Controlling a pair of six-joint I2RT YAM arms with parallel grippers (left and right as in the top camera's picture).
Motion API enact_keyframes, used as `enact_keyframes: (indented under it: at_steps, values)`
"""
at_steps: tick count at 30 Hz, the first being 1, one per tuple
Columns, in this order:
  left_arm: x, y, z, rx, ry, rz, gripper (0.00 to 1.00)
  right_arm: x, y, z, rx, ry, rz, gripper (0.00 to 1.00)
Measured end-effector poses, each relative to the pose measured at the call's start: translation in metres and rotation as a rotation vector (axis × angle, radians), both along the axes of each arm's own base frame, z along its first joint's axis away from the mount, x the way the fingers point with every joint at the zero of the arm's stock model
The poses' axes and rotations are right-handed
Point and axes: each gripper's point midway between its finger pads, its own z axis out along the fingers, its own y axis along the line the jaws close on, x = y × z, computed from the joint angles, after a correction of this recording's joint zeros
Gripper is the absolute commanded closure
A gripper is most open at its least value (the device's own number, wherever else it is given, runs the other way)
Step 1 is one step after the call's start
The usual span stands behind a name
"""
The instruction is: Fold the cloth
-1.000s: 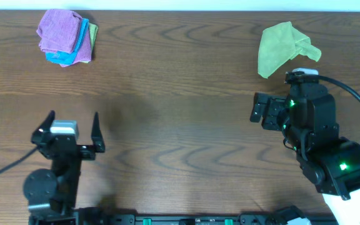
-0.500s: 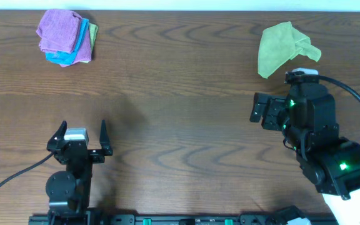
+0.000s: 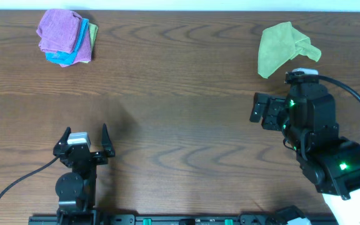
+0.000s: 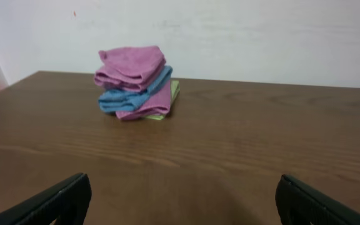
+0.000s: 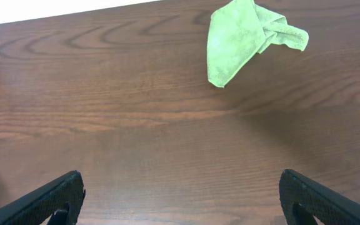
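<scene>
Cloth [image 3: 58, 30], purple, lies bunched atop a small stack, a blue cloth [image 3: 67, 57] under it. The stack sits well ahead of the left gripper [image 3: 85, 131] and slightly to its left, apart from it. Left gripper's fingers are spread wide, empty. Right gripper [image 5: 181, 203] is likewise spread and empty; a crumpled lime-green cloth [image 3: 280, 47] lies ahead of it on the table [image 3: 180, 94].

A crumpled green cloth [image 5: 245, 37] lies on the wooden surface [image 3: 180, 94], ahead of the right hand [image 5: 183, 200] and a little to its right. Well ahead of the left hand [image 3: 84, 134], a folded blue cloth [image 4: 133, 97] sits in a stack with a yellow-green cloth [image 4: 174, 90] at the bottom. A white wall [image 4: 242, 31] rises behind.
</scene>
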Motion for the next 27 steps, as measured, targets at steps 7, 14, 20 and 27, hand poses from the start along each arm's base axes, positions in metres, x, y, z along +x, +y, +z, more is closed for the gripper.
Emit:
enact_keyframes:
  at_steps: [7,14,20,27]
  values:
    - [-0.0002,0.0,-0.0036,-0.031,0.004,0.004,0.05,0.0,0.0,0.0,0.0,0.0,0.0,0.01]
    - [-0.0019,-0.0001,-0.0005,-0.046,-0.01,0.005,0.05,0.0001,0.0,0.0001,0.0,0.0,0.0,0.01]
    - [-0.0024,-0.0001,0.0019,-0.052,-0.02,0.005,0.05,0.0001,0.0,0.0001,0.0,0.0,0.0,0.01]
    - [-0.0024,-0.0001,0.0019,-0.052,-0.02,0.005,0.04,0.0001,0.0,0.0001,0.0,0.0,0.0,0.01]
